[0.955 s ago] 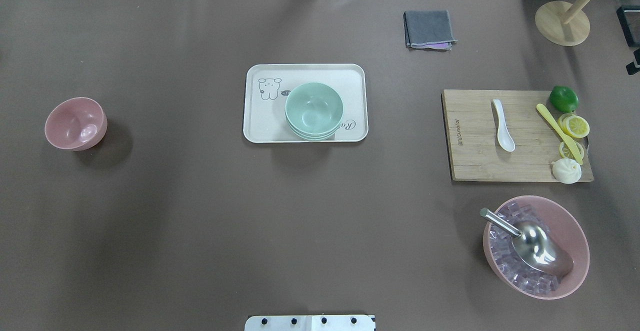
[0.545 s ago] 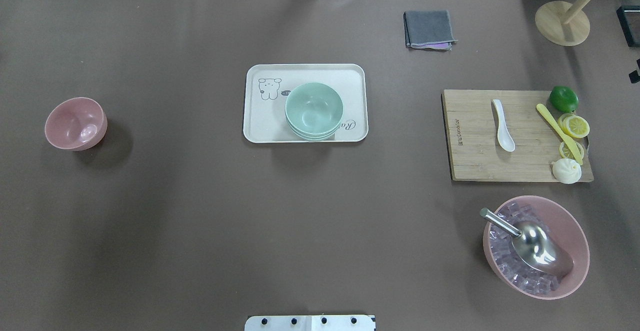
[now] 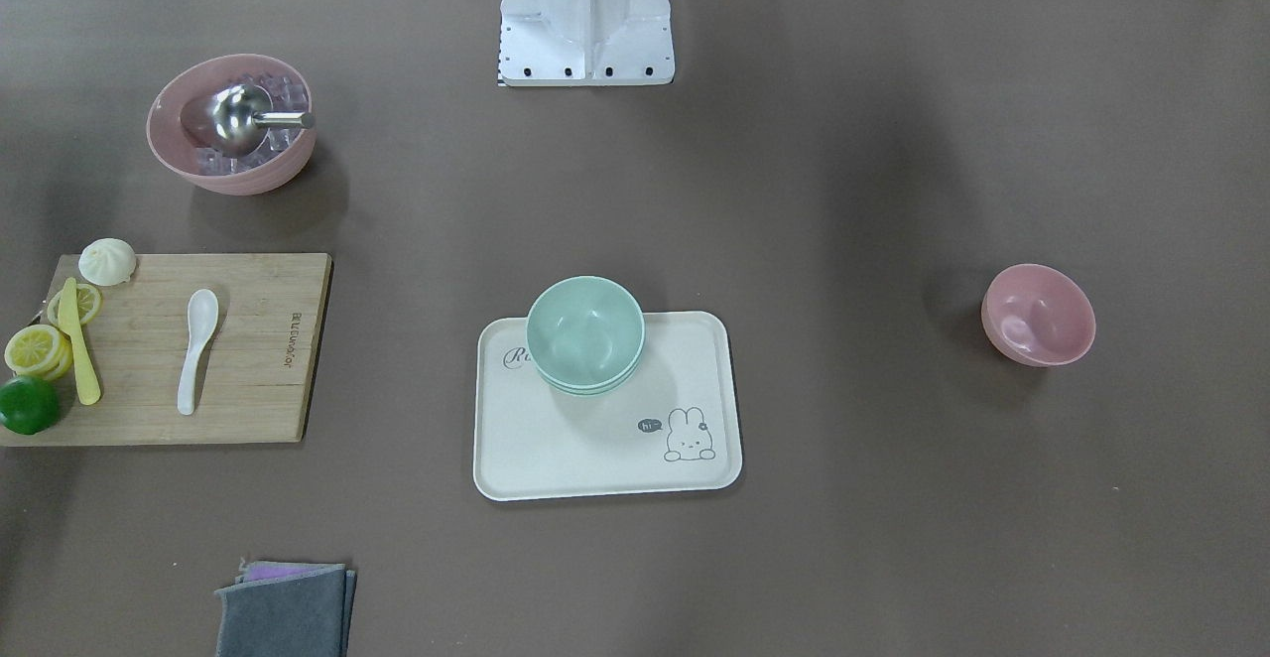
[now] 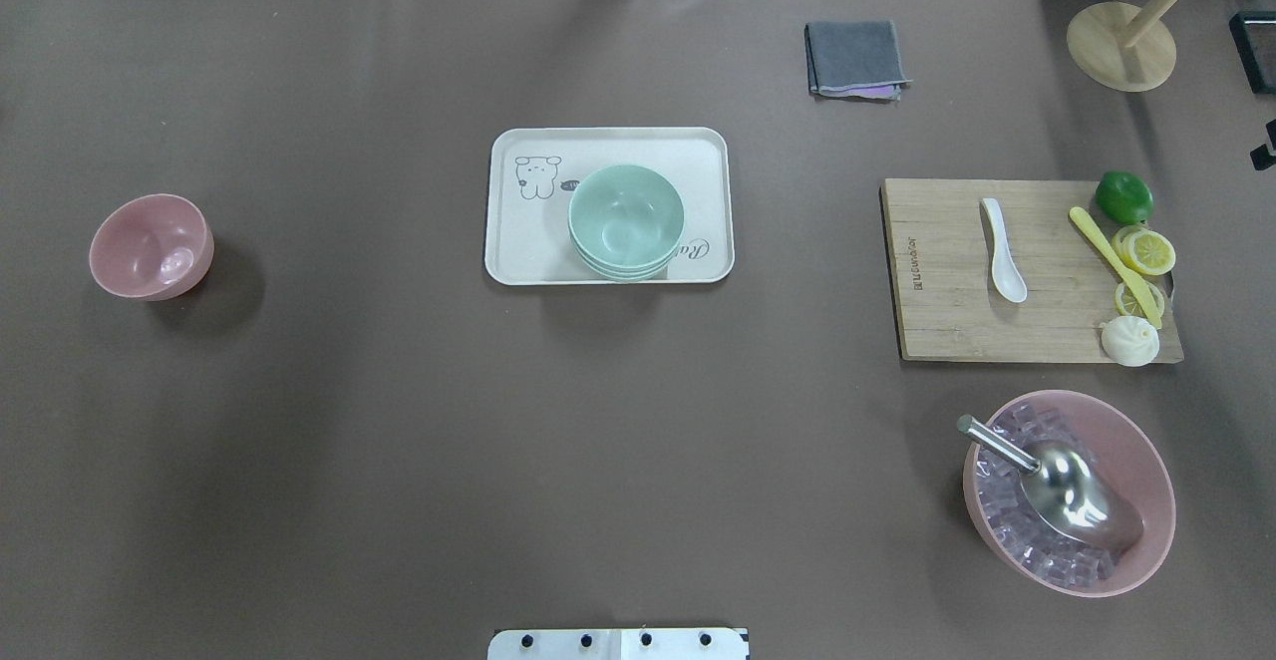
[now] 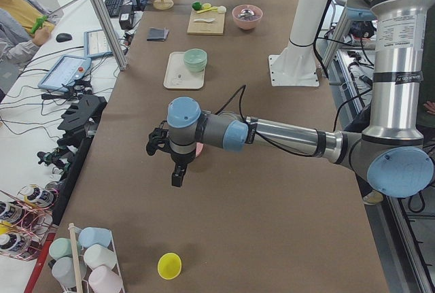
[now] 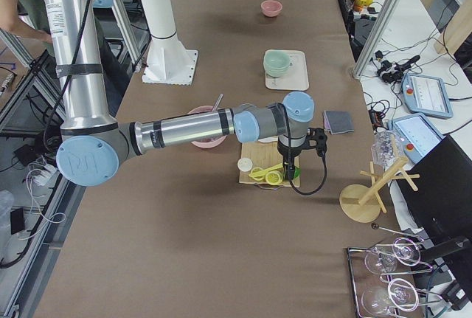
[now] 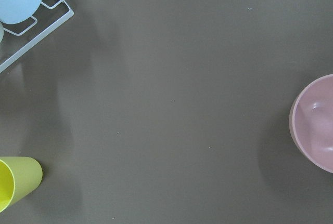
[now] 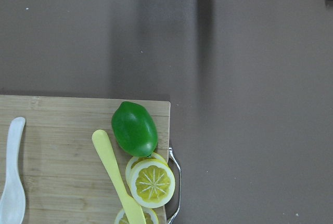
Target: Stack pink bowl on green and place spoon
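Observation:
A small pink bowl [image 4: 151, 246] stands alone at the table's left; it also shows at the right edge of the left wrist view [image 7: 315, 122]. A stack of green bowls [image 4: 626, 219] sits on a cream tray [image 4: 518, 241] at the centre. A white spoon [image 4: 1002, 249] lies on a wooden cutting board [image 4: 947, 321] at the right, and shows in the right wrist view [image 8: 13, 182]. My left gripper [image 5: 177, 174] hangs above the table near the pink bowl. My right gripper [image 6: 287, 163] hangs over the board's lime end. I cannot tell whether either is open or shut.
The board also holds a lime [image 4: 1124, 197], lemon slices [image 4: 1146, 251], a yellow knife [image 4: 1112, 261] and a bun [image 4: 1129, 341]. A big pink bowl [image 4: 1146, 461] holds ice cubes and a metal scoop [image 4: 1077, 495]. A grey cloth [image 4: 855, 59], a wooden stand [image 4: 1120, 45], and a yellow cup [image 7: 15, 182] stand around.
A dark part at the overhead view's right edge has slid a little toward the near side. The bowls, tray and spoon have not moved.

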Tool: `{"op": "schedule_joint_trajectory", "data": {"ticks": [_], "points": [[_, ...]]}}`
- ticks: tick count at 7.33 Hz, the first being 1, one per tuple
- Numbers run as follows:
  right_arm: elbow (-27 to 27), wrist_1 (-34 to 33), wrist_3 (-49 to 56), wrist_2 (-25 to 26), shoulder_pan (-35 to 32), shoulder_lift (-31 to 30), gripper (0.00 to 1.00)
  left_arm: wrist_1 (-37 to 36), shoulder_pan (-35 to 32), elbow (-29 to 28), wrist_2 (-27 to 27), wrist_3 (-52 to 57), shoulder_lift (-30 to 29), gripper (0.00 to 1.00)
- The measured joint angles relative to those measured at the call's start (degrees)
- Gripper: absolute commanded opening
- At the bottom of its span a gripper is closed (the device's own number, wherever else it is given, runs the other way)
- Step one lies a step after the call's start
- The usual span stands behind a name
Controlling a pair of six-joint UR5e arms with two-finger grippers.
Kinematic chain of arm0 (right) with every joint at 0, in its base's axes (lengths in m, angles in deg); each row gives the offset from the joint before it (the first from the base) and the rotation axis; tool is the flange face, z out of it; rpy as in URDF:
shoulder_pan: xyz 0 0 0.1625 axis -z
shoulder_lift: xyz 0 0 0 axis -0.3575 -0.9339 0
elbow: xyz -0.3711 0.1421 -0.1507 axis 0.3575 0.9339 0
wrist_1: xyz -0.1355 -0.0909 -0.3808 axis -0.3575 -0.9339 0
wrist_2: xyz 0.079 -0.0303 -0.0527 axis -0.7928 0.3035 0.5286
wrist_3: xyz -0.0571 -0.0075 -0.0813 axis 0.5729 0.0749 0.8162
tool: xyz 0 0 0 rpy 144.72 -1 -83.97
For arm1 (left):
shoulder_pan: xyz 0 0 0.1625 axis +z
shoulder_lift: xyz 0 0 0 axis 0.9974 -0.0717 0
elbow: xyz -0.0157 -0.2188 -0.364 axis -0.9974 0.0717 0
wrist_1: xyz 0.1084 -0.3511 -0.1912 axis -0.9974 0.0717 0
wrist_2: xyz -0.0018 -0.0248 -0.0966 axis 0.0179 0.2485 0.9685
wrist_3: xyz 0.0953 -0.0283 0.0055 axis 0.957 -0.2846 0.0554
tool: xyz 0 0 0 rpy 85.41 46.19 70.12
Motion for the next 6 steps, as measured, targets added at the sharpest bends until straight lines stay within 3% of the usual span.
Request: {"op": "schedule_joint_trajectory", "data": {"ticks": [3, 6], "points": [[-0.5, 0.1, -5.9, -0.1, 4.8, 3.1, 1.0, 5.2, 9.4, -3.8, -0.5, -13.2, -4.6, 0.97], [-0.7, 0.1, -10.7, 0.2, 9.5, 5.9, 1.0, 14.9, 14.5, -16.3, -0.2, -17.8, -9.5, 0.95]]}}
